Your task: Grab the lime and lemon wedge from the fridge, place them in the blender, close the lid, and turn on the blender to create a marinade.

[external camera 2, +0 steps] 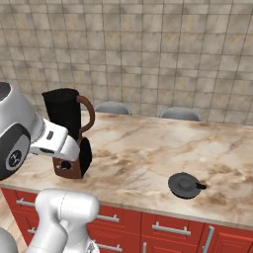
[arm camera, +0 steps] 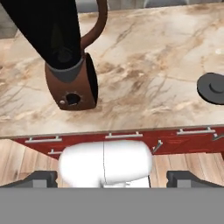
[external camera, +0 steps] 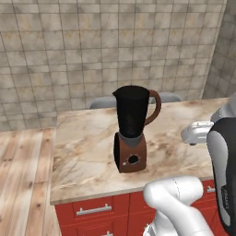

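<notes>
The blender [external camera: 131,131] stands on the marble counter, with a brown base, a round dark knob [arm camera: 72,99] and a tall black jug with a curved brown handle [external camera: 156,108]. The jug's top has no cap on it. The lid [external camera 2: 185,185], a dark round cap with a small knob, lies flat on the counter to the blender's right; the hand view has the lid [arm camera: 213,87] at its right edge. My gripper [arm camera: 113,179] is open and holds nothing; it hangs back from the counter's front edge, facing the blender. The lime, the lemon wedge and the fridge are out of view.
The marble counter [external camera: 87,152] sits on red cabinets with silver drawer handles [external camera 2: 168,228]. Two grey chair backs [external camera 2: 180,113] rise behind its far edge, before a tiled wall. Wood floor [external camera: 23,175] lies left of the counter.
</notes>
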Robot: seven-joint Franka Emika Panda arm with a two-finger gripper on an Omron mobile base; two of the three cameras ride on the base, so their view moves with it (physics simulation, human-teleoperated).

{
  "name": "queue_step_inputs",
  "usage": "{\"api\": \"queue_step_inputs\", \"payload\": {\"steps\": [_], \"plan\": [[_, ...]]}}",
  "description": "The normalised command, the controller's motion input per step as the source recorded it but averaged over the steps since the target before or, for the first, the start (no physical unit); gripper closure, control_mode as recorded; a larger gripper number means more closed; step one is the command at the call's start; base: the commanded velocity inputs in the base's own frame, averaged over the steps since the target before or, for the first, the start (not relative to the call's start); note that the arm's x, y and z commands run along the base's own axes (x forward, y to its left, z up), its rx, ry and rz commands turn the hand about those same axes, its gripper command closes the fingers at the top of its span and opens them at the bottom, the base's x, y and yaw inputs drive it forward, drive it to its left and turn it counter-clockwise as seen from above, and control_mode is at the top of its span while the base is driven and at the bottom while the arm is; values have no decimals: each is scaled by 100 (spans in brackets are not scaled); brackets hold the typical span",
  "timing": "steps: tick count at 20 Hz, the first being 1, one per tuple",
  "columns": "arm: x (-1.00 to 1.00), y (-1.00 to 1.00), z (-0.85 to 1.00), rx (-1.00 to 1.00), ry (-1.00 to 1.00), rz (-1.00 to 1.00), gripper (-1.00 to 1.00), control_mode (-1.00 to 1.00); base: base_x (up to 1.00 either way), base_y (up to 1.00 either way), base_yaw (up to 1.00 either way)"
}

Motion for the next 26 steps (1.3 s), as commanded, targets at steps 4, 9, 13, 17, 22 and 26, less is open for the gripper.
{"api": "queue_step_inputs", "payload": {"steps": [4,9,13,17,22,26], "plan": [[0,0,0,1,-1,-2,-100,-100,0,0,0],[-3,0,0,0,0,0,-100,-100,0,0,0],[-27,0,0,0,0,0,-100,100,-43,0,5],[0,0,0,0,0,0,-100,100,-85,11,32],[0,0,0,0,0,0,-100,100,-19,92,33],[0,0,0,0,0,0,-100,100,12,100,21]]}}
